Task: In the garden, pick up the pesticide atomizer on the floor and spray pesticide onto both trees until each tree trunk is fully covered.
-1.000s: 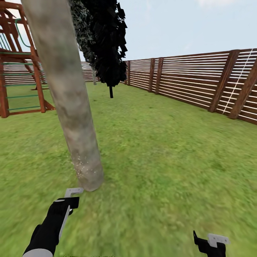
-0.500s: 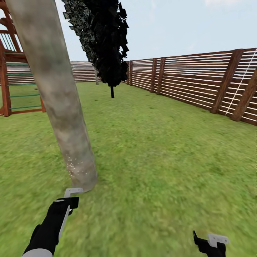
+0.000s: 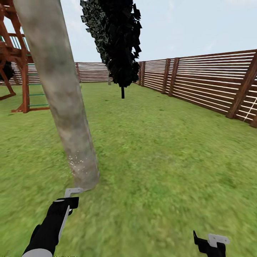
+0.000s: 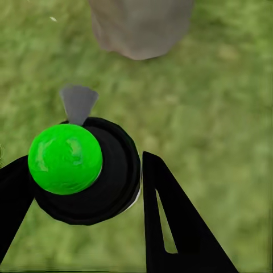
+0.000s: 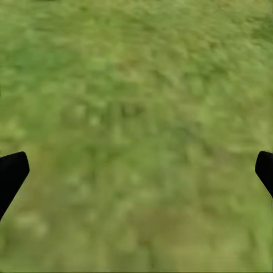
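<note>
A thick grey-tan tree trunk (image 3: 62,96) leans up through the left of the head view, with fine pale specks near its base (image 3: 80,164). My left gripper (image 3: 68,204) sits just short of that base on the floor's green grass (image 3: 160,160). In the left wrist view it (image 4: 85,170) is shut on the pesticide atomizer (image 4: 65,159), which has a bright green ball top, a black collar and a grey nozzle (image 4: 78,102) pointing at the trunk's foot (image 4: 139,28). My right gripper (image 3: 209,244) hangs low at the right, open (image 5: 139,170) over bare grass.
Farther back stands a tree with dark ragged foliage (image 3: 119,46) on a thin stem. A brown slatted fence (image 3: 210,85) runs along the right and back. A red wooden play frame (image 3: 18,64) stands at the far left. Lawn stretches between them.
The whole view has swung, so fence, play frame and dark tree now sit further right: the camera moved. Both grippers keep the same pose, the left still holding the atomizer.
</note>
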Robot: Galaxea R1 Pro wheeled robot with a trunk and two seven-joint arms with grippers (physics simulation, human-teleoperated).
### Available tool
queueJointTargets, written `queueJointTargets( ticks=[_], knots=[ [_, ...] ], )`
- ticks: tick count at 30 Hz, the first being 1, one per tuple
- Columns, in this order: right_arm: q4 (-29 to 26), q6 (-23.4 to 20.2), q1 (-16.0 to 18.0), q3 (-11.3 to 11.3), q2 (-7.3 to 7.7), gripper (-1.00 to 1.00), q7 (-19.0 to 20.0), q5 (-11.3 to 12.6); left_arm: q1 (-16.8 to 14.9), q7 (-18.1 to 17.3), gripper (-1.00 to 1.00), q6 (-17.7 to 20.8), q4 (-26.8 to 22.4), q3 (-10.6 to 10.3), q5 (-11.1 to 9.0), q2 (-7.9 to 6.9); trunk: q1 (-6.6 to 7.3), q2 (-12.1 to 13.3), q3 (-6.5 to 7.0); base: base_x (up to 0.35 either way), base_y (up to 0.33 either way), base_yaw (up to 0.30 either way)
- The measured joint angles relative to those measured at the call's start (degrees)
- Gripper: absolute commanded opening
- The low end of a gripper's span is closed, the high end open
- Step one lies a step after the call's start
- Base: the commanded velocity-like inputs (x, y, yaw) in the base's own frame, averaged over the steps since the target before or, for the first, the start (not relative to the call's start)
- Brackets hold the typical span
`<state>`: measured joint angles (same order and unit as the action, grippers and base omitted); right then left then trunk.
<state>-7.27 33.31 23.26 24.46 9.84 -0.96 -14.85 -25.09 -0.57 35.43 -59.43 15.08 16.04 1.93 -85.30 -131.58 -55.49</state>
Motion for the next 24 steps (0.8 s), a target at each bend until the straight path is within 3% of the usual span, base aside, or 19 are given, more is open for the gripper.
queueJointTargets(
  ticks=[4,20,24],
  knots=[
    [0.0,0.0,0.0,0.0,0.0,1.0,0.0,0.0,0.0,0.0,-1.0,0.0,0.1,0.0,0.0,-0.04,0.0,0.0,0.11,0.08,-0.275,0.197],
    [0.0,0.0,0.0,0.0,0.01,1.0,0.0,0.0,0.0,0.0,-1.0,0.0,0.2,0.1,0.1,-0.21,0.01,0.0,0.13,0.09,-0.271,0.009],
    [0.0,0.0,0.0,0.0,0.0,1.0,0.0,0.0,0.0,0.0,-1.0,0.0,0.2,0.1,0.1,-0.23,0.01,0.0,0.13,0.206,-0.221,0.223]
  ],
)
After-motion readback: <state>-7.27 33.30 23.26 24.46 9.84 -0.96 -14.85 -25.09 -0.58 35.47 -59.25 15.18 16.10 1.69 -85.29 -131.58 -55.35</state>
